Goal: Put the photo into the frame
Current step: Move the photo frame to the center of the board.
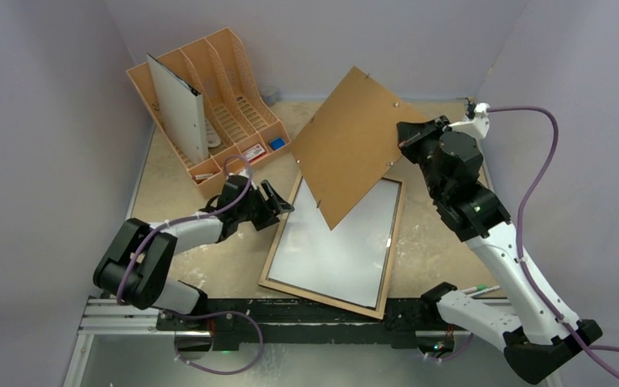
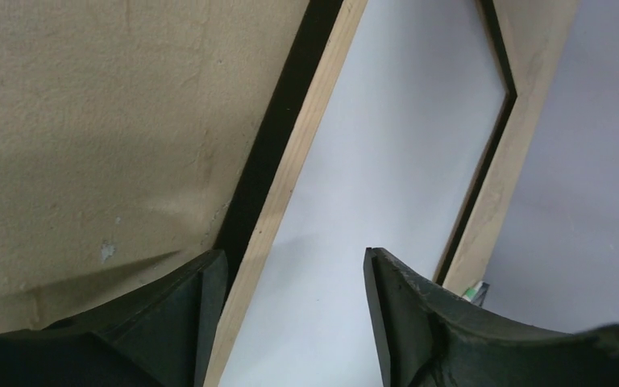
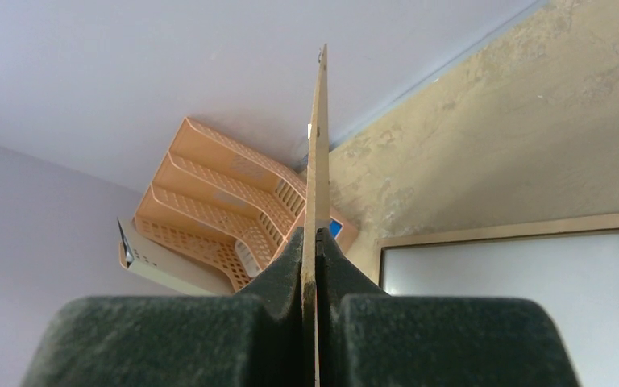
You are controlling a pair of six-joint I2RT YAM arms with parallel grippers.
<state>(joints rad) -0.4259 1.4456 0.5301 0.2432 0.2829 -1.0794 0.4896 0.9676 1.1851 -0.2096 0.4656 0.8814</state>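
Right fingers [image 3: 278,278] are clenched on the edge of the brown backing board [image 1: 351,141], holding it tilted above the far end of the frame [image 1: 392,250]. The frame lies flat on the worktop [image 1: 238,262] toward the near edge, light-wood rim up, filled with plain white, possibly the photo [image 1: 334,242] reverse-up. The left fingers [image 2: 419,322] gape over its left rim, holding nothing.

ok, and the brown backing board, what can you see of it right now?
The brown rectangular backing board looks like thin, matte hardboard, plain on the face in view, with small tabs along its edges. It is held above the table, tilted, with one corner pointing down over the light wooden frame. I cannot tell whether that corner touches the frame. The right tool is shut on its right edge, and the wrist view shows the board edge-on between the fingers.
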